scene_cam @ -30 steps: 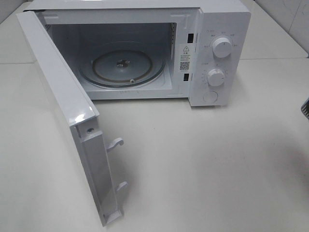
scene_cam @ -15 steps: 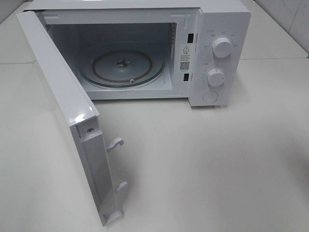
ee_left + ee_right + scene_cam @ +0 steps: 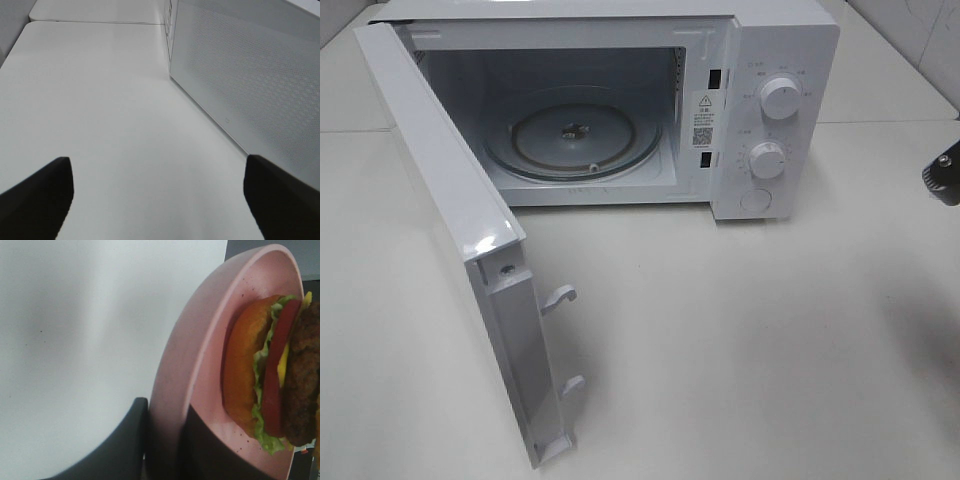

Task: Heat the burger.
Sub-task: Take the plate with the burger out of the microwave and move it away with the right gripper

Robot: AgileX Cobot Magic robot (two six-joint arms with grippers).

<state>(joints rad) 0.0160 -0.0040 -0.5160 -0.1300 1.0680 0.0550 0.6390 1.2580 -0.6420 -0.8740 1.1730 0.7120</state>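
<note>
The burger [image 3: 270, 370], with its golden bun, tomato, cheese, lettuce and dark patty, lies on a round pink plate [image 3: 200, 355] in the right wrist view. My right gripper [image 3: 165, 435] is shut on the plate's rim, one finger on each side. In the high view only a dark part of the right arm [image 3: 942, 178] shows at the right edge; burger and plate are out of that view. My left gripper [image 3: 160, 200] is open over bare table, nothing between its fingers.
The white microwave [image 3: 770, 60] stands at the back with its door [image 3: 450, 200] swung wide open toward the front left. Its glass turntable [image 3: 570, 135] is bare. The door's perforated face [image 3: 250, 75] is close beside the left gripper. White table [image 3: 740, 340] lies in front.
A dark part of the right arm has come into view at the right edge of the high view, higher than the grey bit seen there a second ago. Microwave unchanged.
</note>
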